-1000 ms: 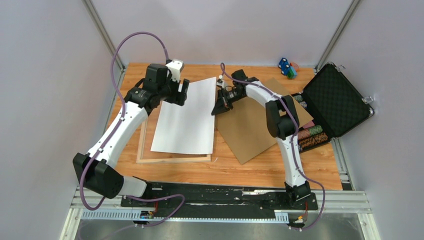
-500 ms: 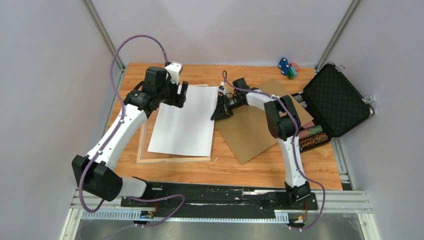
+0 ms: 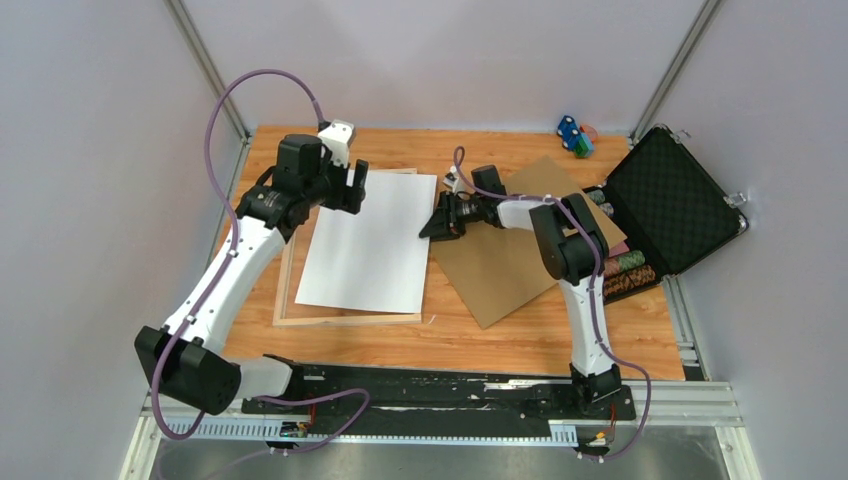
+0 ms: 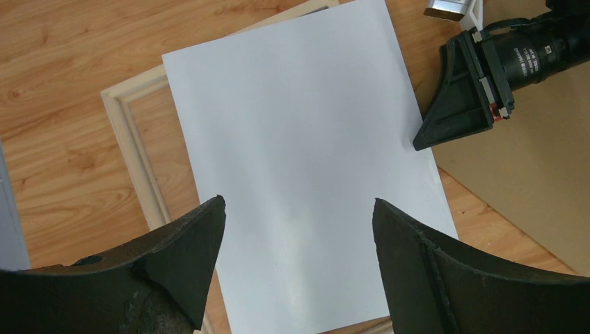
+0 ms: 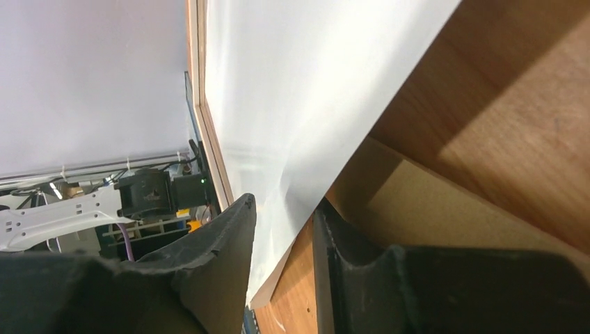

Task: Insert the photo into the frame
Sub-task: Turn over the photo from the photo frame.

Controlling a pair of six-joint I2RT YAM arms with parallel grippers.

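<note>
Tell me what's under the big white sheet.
The pale wooden rectangular frame: mainly its left and near rails show. The large white rectangular sheet hides most of the rest, including its inside.

photo (image 3: 365,243): flatter over frame (image 3: 345,318) | left end effector (image 3: 340,190): shifted left | right end effector (image 3: 432,228): lower

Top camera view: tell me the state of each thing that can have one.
photo: blank side up, lying skewed over the frame, not seated.
frame: lying flat, partly covered.
backing board: flat, out of the frame.
case: lid open.
left gripper: open, above the photo.
right gripper: partly open at the photo's right edge.
</note>
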